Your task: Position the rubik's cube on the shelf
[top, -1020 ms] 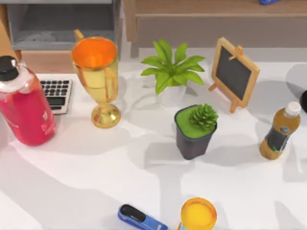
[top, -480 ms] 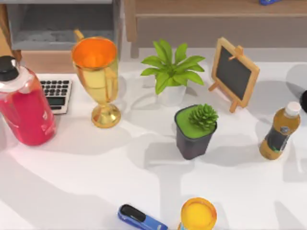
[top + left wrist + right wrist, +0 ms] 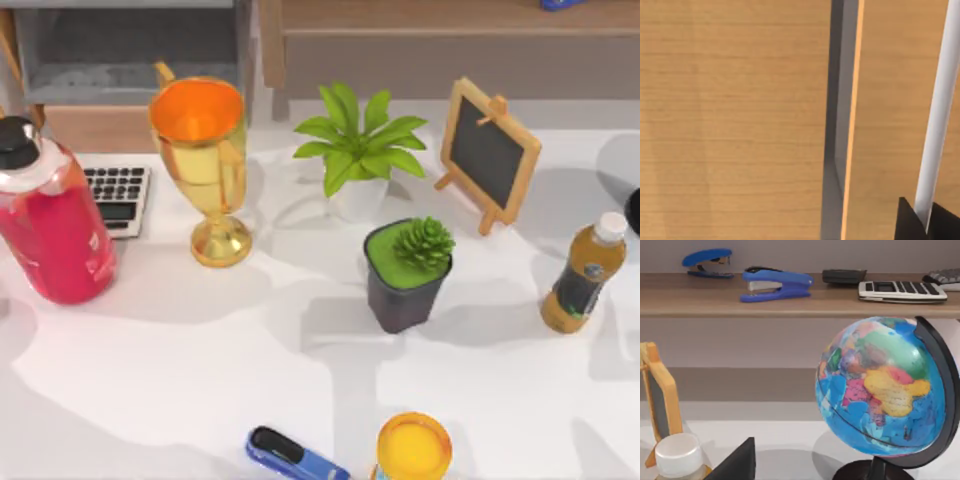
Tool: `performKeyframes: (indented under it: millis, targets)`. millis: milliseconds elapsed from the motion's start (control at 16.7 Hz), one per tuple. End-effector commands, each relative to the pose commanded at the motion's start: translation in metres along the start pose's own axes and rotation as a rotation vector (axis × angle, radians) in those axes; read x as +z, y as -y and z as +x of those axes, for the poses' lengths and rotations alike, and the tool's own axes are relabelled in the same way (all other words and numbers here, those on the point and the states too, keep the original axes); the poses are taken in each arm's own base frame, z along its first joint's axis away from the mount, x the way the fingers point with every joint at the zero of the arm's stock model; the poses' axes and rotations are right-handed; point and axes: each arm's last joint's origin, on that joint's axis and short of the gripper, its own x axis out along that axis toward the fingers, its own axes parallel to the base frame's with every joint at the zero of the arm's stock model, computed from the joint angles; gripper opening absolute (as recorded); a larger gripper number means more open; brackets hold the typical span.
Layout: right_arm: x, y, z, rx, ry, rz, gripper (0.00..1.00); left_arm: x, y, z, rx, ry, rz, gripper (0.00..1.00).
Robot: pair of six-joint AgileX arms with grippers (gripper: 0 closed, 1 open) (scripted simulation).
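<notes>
Top view, nearest edge of the white counter point(image 3: 180, 380): a blue stapler point(image 3: 295, 457) beside a round yellow-orange cup point(image 3: 414, 447). Farther back stand a dark square pot with a green succulent point(image 3: 405, 275), a red bottle with a black cap point(image 3: 50, 225) at the left and an amber bottle point(image 3: 583, 275) at the right. Behind them are a gold trophy cup point(image 3: 205, 170) and a small wood-framed chalkboard point(image 3: 488, 152). The long light-brown wooden shelf point(image 3: 430, 18) runs along the far edge.

Right wrist view: the right gripper point(image 3: 737, 462) sits low near a blue globe on a black stand point(image 3: 880, 390), facing the shelf point(image 3: 790, 302).

Left wrist view: the left gripper point(image 3: 929, 227) is close against light-brown wood panels point(image 3: 735, 120).

For neither gripper can I tell whether it is spread or pressed together.
</notes>
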Motion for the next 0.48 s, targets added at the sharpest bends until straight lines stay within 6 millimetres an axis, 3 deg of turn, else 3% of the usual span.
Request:
performKeyframes:
  millis: [240,480]
  targets:
    - [0.000,0.000,0.000,0.000,0.000,0.000,1.00,-0.001,0.000,-0.004,0.000,-0.003,0.000,0.00]
    - [0.000,0.000,0.000,0.000,0.000,0.000,1.00,0.000,0.004,-0.038,-0.011,0.000,-0.007,0.00]
